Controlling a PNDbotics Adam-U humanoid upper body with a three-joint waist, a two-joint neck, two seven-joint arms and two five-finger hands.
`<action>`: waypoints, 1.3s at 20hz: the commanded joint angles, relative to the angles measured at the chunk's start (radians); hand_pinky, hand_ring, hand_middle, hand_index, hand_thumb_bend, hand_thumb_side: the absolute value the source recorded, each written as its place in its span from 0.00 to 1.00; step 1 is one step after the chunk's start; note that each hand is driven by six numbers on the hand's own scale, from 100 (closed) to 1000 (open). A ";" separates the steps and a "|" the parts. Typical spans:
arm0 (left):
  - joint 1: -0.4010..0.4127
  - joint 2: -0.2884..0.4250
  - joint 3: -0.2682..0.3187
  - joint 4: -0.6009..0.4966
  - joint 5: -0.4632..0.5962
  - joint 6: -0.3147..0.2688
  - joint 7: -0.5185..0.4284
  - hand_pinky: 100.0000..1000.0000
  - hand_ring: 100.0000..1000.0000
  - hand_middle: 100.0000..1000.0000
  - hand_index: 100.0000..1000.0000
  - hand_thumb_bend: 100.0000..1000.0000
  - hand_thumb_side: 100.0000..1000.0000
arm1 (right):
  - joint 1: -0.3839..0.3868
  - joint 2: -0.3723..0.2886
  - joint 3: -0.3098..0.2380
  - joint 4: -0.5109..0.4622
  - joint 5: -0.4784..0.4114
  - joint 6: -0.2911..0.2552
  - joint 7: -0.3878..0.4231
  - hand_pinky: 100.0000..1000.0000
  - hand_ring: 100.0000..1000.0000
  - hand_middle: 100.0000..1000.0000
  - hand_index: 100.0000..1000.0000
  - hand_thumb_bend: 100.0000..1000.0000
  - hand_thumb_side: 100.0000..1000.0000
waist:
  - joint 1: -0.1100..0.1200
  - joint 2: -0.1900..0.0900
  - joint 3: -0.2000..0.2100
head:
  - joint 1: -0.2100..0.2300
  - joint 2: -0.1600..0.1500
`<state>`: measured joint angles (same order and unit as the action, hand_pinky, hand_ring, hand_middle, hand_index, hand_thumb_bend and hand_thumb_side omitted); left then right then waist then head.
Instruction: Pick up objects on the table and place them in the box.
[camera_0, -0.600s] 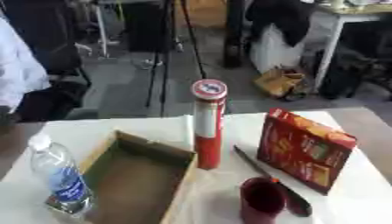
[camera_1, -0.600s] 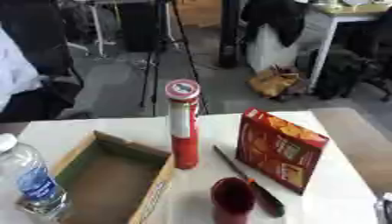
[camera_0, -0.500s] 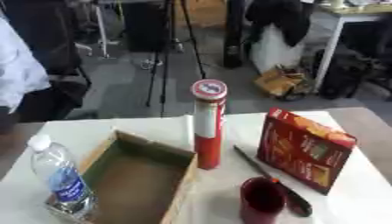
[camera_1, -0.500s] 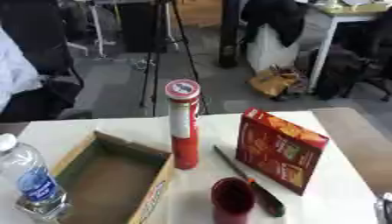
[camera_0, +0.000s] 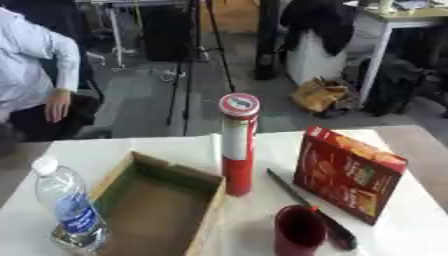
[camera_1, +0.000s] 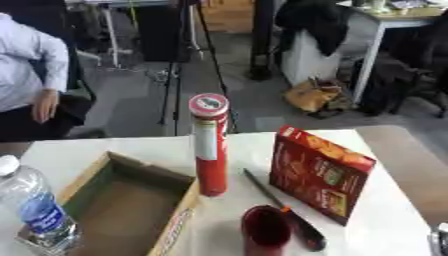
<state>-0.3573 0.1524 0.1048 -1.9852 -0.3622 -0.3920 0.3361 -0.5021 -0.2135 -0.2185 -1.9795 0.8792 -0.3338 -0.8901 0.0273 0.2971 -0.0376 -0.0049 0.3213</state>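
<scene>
An open cardboard box (camera_0: 197, 177) lies on the white table, left of centre, with a water bottle in it. Just right of its wall stands a tall red tube can (camera_0: 238, 145) with a red lid. A red cracker box (camera_0: 347, 181) stands upright further right. Between the two lies a black-handled tool (camera_0: 315, 212), and a dark red cup (camera_0: 299, 237) stands near the front edge. The clear water bottle (camera_0: 70, 210) with a blue label stands in the box's near left corner. A small grey part of my right hand (camera_1: 437, 240) shows in the right eye view's lower right corner. My left hand is out of sight.
The white table (camera_0: 175, 145) ends just behind the can; beyond it are grey floor, a tripod and desks. A person in a white shirt sits past the far left corner, touching nothing on the table.
</scene>
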 joint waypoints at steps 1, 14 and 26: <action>-0.010 0.005 0.002 -0.015 0.004 0.001 -0.002 0.76 0.69 0.69 0.67 0.00 0.99 | -0.015 -0.007 -0.001 -0.021 -0.006 -0.019 -0.017 0.74 0.76 0.71 0.81 0.00 1.00 | -0.003 -0.014 0.001 | -0.001 -0.010; -0.001 0.008 -0.003 -0.015 0.006 0.006 -0.011 0.76 0.70 0.69 0.67 0.00 0.99 | -0.219 -0.174 0.120 -0.020 -0.030 0.278 0.467 0.82 0.86 0.85 0.91 0.00 1.00 | -0.021 -0.032 0.016 | 0.011 0.015; 0.007 0.006 -0.014 -0.015 0.013 0.013 -0.029 0.76 0.70 0.69 0.67 0.00 0.99 | -0.553 -0.191 0.260 0.153 0.149 0.311 0.992 0.87 0.89 0.88 0.93 0.04 1.00 | -0.024 -0.053 0.038 | -0.012 0.036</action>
<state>-0.3472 0.1524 0.0920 -1.9852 -0.3534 -0.3786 0.3120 -1.0325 -0.3971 0.0343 -1.8473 1.0109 -0.0149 0.0698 0.0035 0.2653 0.0013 -0.0129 0.3501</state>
